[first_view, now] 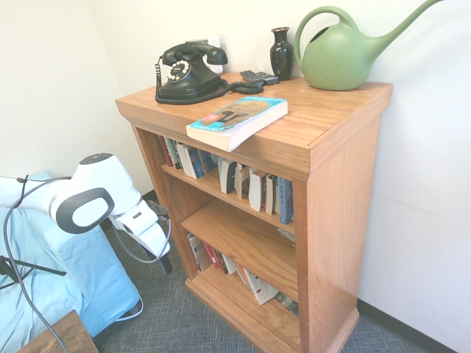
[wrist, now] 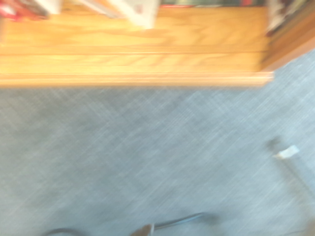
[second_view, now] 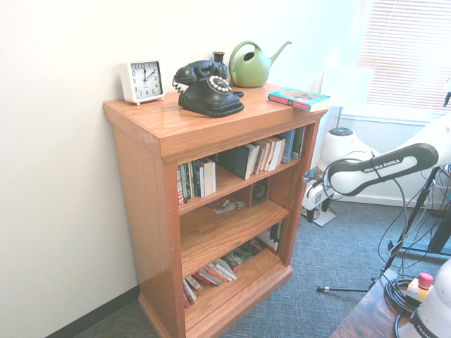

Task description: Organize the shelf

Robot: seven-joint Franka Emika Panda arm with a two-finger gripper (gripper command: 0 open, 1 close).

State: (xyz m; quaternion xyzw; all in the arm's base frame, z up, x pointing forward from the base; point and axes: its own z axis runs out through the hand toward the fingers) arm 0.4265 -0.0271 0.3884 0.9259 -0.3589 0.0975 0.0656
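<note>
The shelf (first_view: pixel 324 110) is a waist-high oak bookcase against the wall, also in the second exterior view (second_view: pixel 183 130). Paperbacks (first_view: pixel 254 187) stand in a row on its upper level, and more books (first_view: pixel 221 261) lean on the bottom level. A teal-edged book (first_view: pixel 235 121) lies flat on the top slab and overhangs the front edge. My gripper (first_view: pixel 163 259) hangs low beside the bookcase's front corner, pointing down at the carpet, open and holding nothing. In the blurred wrist view the shelf's base (wrist: pixel 133 54) shows above grey carpet.
On the top slab stand a black rotary phone (first_view: pixel 188 73), a dark vase (first_view: pixel 281 53), a green watering can (first_view: pixel 342 51) and a white clock (second_view: pixel 143 81). A blue-draped object (first_view: pixel 81 272) sits behind the arm, and a wooden table corner (first_view: pixel 59 334) in front of it.
</note>
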